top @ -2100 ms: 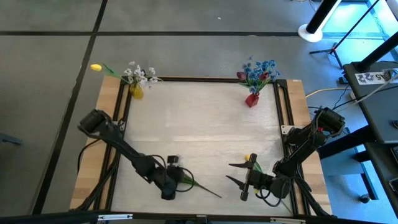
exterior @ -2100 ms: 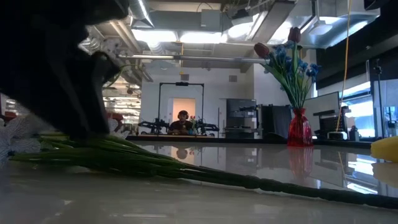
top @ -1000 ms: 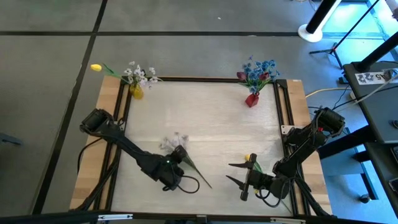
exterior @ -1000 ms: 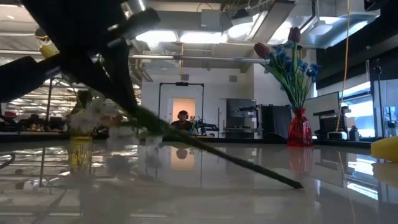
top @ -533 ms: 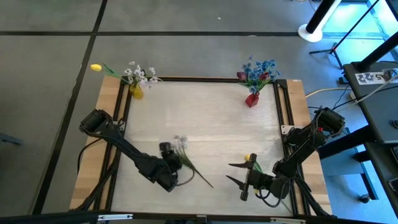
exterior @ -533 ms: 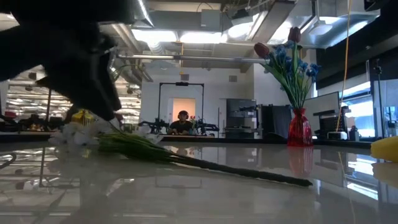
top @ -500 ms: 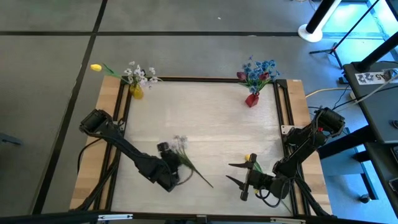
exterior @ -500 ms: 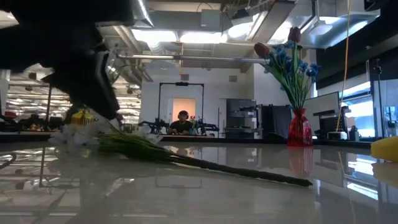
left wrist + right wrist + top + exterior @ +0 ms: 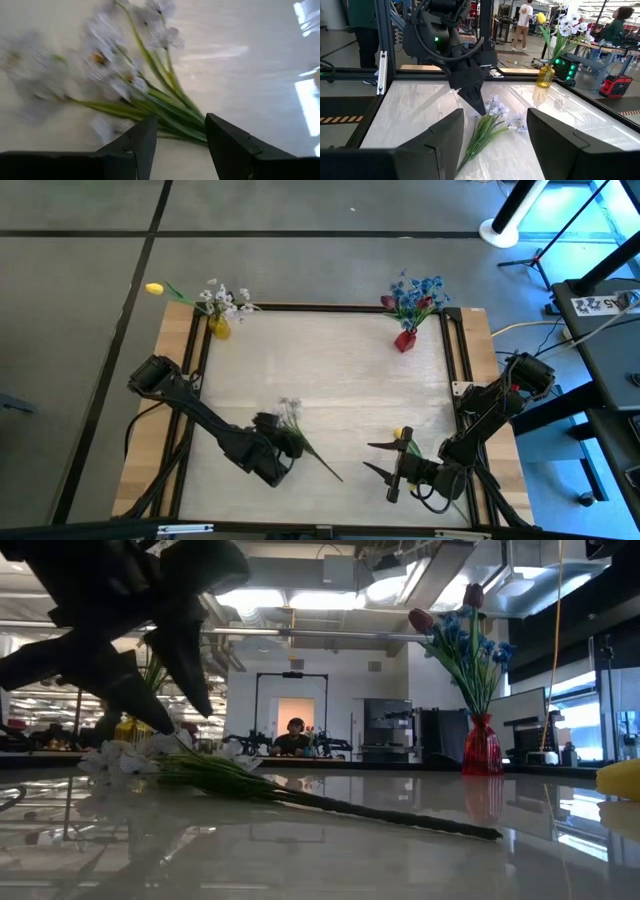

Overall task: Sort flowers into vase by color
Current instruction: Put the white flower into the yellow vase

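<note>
A pale white spray [image 9: 293,420] lies flat on the near-left part of the table, its blooms toward the far edge and its green stem [image 9: 400,820] running toward the near right. My left gripper [image 9: 280,440] hovers open just over the leafy stems [image 9: 175,117], with a finger on either side and clear of them in the low view [image 9: 175,712]. My right gripper [image 9: 368,456] waits open at the near right, beside a yellow tulip [image 9: 402,434] lying on the table.
A yellow vase [image 9: 220,329] at the far-left corner holds white sprays and a yellow tulip. A red vase [image 9: 405,340] at the far right holds blue clusters and dark red tulips. The table's black frame [image 9: 198,360] runs along its edges. A person sits far behind in the room.
My left gripper carried the white spray, tilted with its stem tip dragging, down onto the table, laid it flat, then opened, let go and rose a little above it. The spray now lies still. My right arm has kept still.
</note>
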Tool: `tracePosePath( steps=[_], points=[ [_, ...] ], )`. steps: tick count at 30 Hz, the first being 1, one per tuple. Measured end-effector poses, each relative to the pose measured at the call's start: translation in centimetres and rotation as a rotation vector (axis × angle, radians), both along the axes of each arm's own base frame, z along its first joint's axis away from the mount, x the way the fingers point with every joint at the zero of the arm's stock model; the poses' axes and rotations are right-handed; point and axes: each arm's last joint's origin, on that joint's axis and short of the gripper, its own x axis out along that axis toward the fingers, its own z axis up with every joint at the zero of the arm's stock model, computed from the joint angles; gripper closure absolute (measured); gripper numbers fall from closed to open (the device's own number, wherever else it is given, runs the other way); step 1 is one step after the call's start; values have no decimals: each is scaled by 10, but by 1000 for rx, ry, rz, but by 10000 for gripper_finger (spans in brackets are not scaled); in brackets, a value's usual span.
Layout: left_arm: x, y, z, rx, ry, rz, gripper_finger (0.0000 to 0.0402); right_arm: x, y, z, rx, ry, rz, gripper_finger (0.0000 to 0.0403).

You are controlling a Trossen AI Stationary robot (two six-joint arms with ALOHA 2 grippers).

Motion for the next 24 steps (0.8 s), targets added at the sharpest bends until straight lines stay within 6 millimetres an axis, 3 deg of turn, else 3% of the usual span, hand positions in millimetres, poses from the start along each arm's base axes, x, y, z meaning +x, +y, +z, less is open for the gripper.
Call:
tracePosePath(
  steps=[7,15,20,24],
  points=[
    [7,-4,0,-45,-107,49,240,0,0,0,1,0,0,185],
    [8,-11,-27,-52,-102,130,240,0,0,0,1,0,1,185],
    [9,-5,-31,-37,-110,170,240,0,0,0,1,0,0,185],
    [10,16,-41,-28,-90,251,240,0,0,0,1,0,0,185]
  ],
)
